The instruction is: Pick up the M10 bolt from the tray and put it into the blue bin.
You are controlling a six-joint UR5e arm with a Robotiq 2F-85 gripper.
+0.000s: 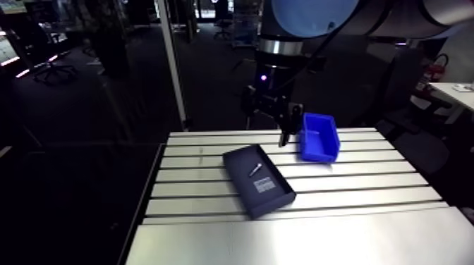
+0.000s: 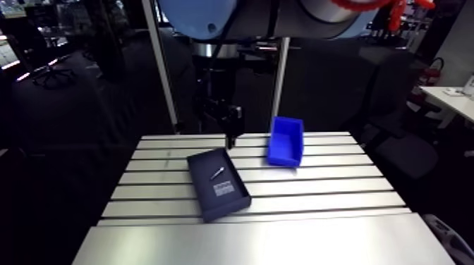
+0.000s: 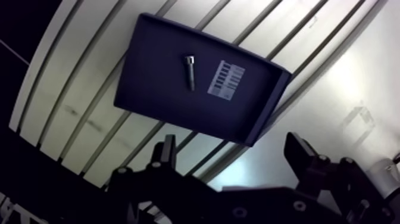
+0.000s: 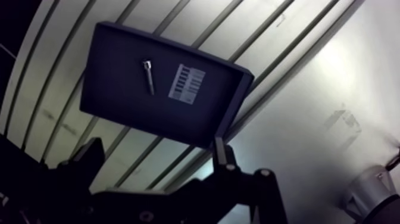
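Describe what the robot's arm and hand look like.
The arm is silver-grey tubing with a round light-blue joint cap; a small violet light glows on its wrist. The hand is black, with two blocky fingers on bolted linkages.

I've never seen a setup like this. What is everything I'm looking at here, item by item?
table: one, silvery slotted aluminium, under everything else
tray: one, dark, on the table, lying at an angle to the slots
bolt: one, silvery, lying flat inside the tray
label: one, white with dark print, on the tray floor beside the bolt
blue bin: one, blue, on the table beside the tray, not touching it
gripper: one, black, two fingers open and holding nothing, above the table with the tray ahead of it
arm: one, grey with light-blue joint caps, coming down at the table's far side
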